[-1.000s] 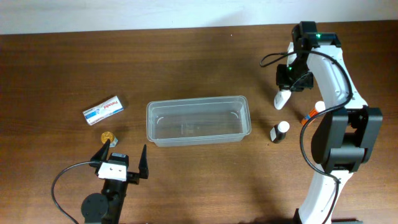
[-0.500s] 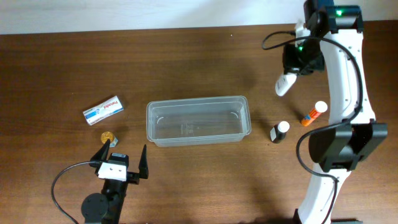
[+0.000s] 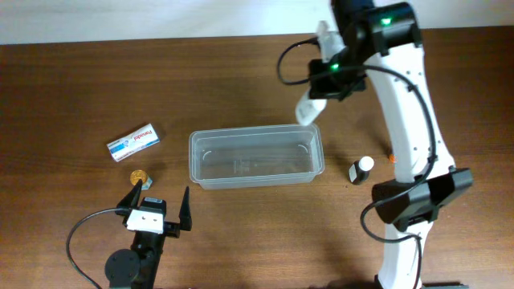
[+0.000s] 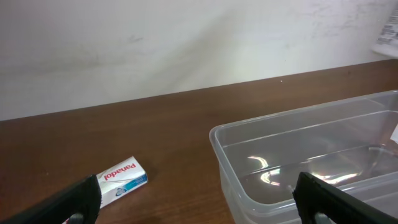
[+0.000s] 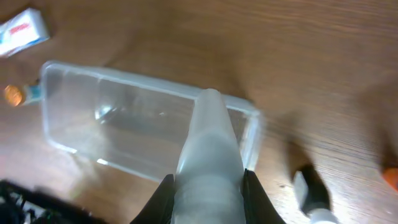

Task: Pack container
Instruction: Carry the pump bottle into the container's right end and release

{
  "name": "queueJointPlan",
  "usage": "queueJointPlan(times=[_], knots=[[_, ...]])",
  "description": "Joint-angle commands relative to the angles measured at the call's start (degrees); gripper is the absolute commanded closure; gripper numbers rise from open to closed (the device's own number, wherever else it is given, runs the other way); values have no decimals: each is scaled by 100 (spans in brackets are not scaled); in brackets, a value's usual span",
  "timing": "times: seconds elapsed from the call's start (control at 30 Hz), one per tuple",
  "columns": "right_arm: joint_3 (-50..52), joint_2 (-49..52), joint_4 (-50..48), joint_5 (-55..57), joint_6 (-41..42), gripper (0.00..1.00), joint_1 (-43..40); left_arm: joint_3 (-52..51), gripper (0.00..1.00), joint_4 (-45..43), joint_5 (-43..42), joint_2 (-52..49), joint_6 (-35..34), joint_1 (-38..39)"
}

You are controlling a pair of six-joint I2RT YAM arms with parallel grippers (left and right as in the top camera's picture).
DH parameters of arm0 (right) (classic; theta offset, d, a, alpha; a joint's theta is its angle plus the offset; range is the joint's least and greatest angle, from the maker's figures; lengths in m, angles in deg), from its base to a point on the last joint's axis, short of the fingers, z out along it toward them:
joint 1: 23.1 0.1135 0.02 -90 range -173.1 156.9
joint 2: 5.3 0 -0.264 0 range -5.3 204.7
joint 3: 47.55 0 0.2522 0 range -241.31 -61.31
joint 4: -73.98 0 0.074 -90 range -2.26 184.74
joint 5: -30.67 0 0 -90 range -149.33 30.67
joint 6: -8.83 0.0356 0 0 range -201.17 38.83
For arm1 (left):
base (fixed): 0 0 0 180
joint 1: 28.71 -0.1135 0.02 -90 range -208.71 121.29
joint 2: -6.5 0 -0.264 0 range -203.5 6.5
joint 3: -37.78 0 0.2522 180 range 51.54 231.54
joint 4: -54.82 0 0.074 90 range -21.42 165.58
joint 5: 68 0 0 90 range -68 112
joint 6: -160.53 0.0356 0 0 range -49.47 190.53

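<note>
So the container (image 3: pixel 255 156) sits pretty much dead centre on the wooden table (image 3: pixel 241 72), long side running 9 to 3 o'clock, nothing in it as far as I can see. It's upright and clear enough that the wood shows through.

The right gripper (image 5: pixel 208 196) is clamped on a white plastic bottle (image 3: pixel 307 108), one finger on each side of its body. From overhead the bottle hangs at about 1 o'clock from the tub's centre, right by the far right corner. The wrist cam has its narrow end lined up over the rim there, but I can't tell if it's touching or above it.

The left gripper (image 3: pixel 158 197) is parked at about 8 o'clock from the tub, near the table's front edge, claw spread wide with nothing in it.

Other stuff on the table:
- Panadol box (image 3: pixel 133 141) lying flat at 9 o'clock, well apart from the tub
- a little gold-capped thing (image 3: pixel 140 175) just below the box, too small to name
- a small dark bottle with a white cap (image 3: pixel 361 169) at 3 o'clock, near the tub's short end
- something orange (image 5: pixel 390 177) past that bottle, mostly cut off
</note>
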Motion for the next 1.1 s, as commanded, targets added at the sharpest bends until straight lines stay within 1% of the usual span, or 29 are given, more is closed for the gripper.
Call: queueJointPlan(times=[0.0,0.1,0.17,0.33,0.5,0.7,0.8,0.87,1.07], knots=[[50,-291,35,-162,101,84,317,-22,1,15,20,44,94,-35],[398,-291,35,-44,146,84,533,-22,1,13,22,44,94,-35],[728,-291,35,439,404,84,675,-22,1,13,20,44,94,-35],[1233,-291,31,1126,758,84,896,-22,1,13,20,44,94,-35],[1690,-291,-190,1775,1215,84,1075,-22,1,13,20,44,94,-35],[2476,-291,-946,1834,1539,84,1193,-22,1,13,22,44,94,-35],[2898,-291,-1279,2188,1928,84,1191,-22,1,13,20,44,94,-35],[3110,-291,-1478,2299,2033,84,1191,-22,1,13,20,44,94,-35],[3491,-291,-2096,2310,2050,84,1198,-22,1,13,20,44,94,-35]])
